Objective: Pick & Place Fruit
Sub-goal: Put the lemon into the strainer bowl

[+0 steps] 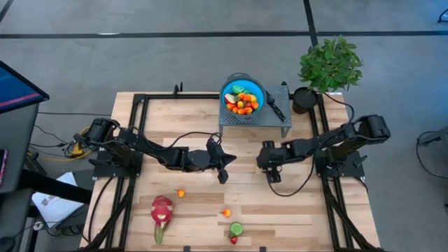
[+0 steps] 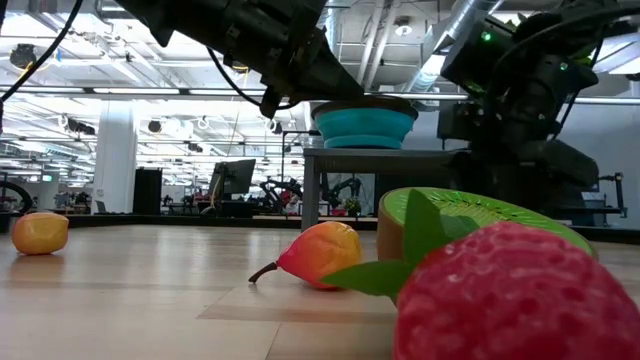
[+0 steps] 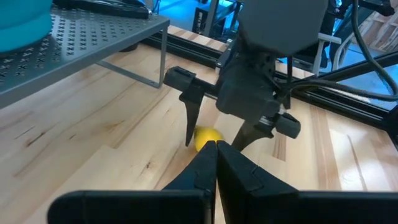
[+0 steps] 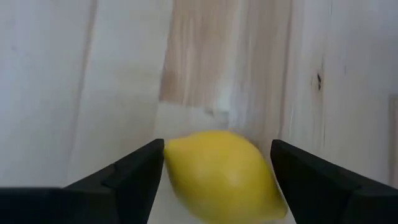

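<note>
With many small toy fruits already in the blue bowl (image 1: 243,92), the right pincer (image 4: 217,171) straddles a yellow plastic lemon (image 4: 219,175), fingers apart, several fruits left on the wooden desk (image 1: 294,210).

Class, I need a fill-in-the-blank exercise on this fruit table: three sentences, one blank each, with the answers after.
1. The right gripper stands open around a yellow ____.
2. The blue bowl of fruit sits on a grey ____.
3. The left gripper has its fingers ____.

Missing words: lemon; rack; shut.
</note>
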Controlling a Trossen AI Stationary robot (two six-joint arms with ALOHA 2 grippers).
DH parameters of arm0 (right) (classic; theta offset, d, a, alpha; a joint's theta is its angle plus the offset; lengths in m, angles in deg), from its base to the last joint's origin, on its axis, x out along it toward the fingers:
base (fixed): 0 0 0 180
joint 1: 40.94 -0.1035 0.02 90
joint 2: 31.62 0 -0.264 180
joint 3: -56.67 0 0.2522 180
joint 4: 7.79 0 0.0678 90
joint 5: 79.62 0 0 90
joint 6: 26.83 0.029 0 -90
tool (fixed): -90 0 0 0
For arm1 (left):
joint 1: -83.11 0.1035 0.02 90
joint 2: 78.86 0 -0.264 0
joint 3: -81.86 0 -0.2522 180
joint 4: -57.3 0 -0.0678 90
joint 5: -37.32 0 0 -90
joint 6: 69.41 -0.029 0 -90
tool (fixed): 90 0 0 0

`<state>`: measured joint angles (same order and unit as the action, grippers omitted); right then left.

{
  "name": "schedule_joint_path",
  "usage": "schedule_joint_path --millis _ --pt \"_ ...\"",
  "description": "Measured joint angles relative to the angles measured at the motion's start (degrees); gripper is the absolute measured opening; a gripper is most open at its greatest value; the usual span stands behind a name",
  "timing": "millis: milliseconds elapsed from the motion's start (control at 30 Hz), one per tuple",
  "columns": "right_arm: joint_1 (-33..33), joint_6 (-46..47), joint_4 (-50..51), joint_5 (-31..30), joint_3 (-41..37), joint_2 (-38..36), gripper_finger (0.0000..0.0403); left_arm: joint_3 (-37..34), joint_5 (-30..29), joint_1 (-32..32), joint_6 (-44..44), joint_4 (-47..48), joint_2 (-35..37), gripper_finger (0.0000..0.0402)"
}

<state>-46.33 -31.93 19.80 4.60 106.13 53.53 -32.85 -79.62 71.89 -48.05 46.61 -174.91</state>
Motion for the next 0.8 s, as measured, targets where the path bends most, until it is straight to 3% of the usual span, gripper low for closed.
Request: schedule_joint_path --millis 300,533,800 --pt "1.4 0.0 1.8 0.0 0.0 0.6 0.0265 0.0 0.0 0.0 -0.1 0.0 0.0 0.0002" --pt "1.4 0.2 2.3 0.0 0.0 0.5 0.0204 0.0 0.0 0.0 -0.1 0.0 0.0 0.0002" --pt "1.3 1.1 2.3 -0.1 0.0 0.5 0.0206 0.0 0.0 0.0 0.0 0.0 0.0 0.0002"
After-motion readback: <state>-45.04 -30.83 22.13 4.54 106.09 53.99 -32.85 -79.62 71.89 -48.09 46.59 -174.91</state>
